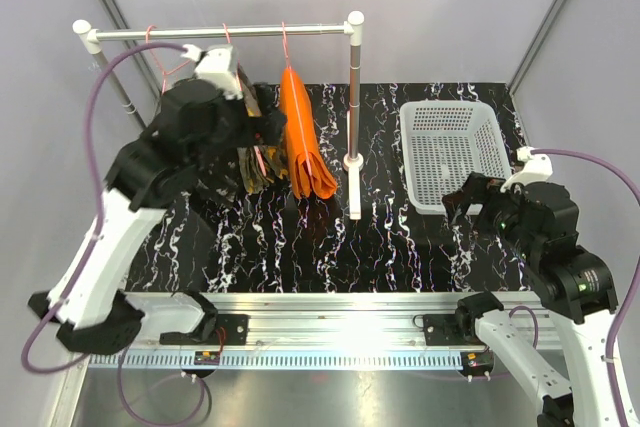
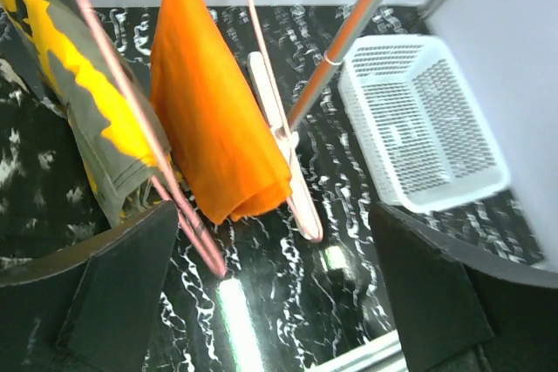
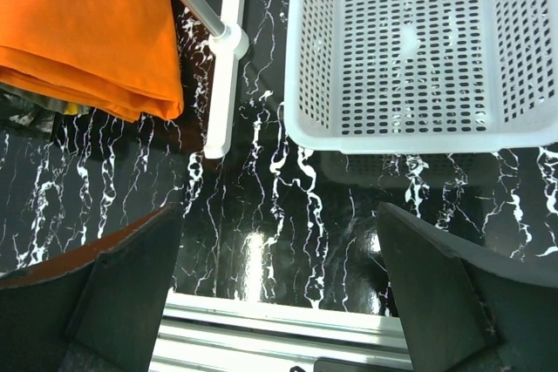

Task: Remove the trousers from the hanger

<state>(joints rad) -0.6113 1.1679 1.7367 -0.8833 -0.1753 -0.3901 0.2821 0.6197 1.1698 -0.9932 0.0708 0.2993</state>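
Observation:
The plain orange trousers hang folded on a pink hanger from the rail; they also show in the left wrist view and the right wrist view. The camouflage trousers hang on the pink hanger to their left, mostly hidden by my left arm in the top view. The black speckled pair is hidden. My left gripper is open and empty, close in front of the camouflage pair. My right gripper is open and empty, high over the table in front of the basket.
A white perforated basket stands at the right back, also in the right wrist view and the left wrist view. The rack's upright pole and white foot stand between the trousers and the basket.

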